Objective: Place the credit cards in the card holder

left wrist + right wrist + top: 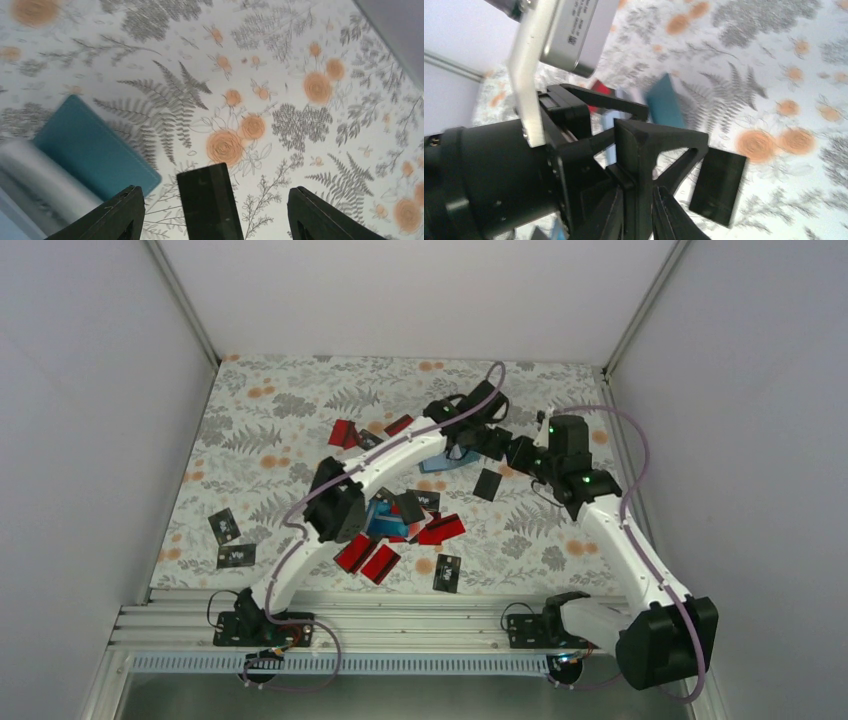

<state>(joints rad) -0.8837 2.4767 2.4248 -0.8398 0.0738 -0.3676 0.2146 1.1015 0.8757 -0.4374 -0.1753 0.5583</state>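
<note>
A table spread with a fern-and-flower cloth (280,410) is enclosed by plain white walls, and the credit cards (400,525) are seen scattered over it, most of them heaped near the middle. The card holder (95,147) is found lying flat on the cloth towards the far centre, close to where the two grippers meet. From the left gripper (216,192) it lies ahead and to the left, its long edge on a slant, so a leftward swing is judged to be called for. The left jaws are spread wide. A black card (206,215) is seen lying flat on the cloth below, between them, touched by neither. The right gripper (639,217) is shown with its fingers close together, but whether anything is pinched cannot be told, since the left gripper's body is crowded against it. The holder's near corner is covered by a blurred pale shape (40,180), and its opening cannot be made out.
</note>
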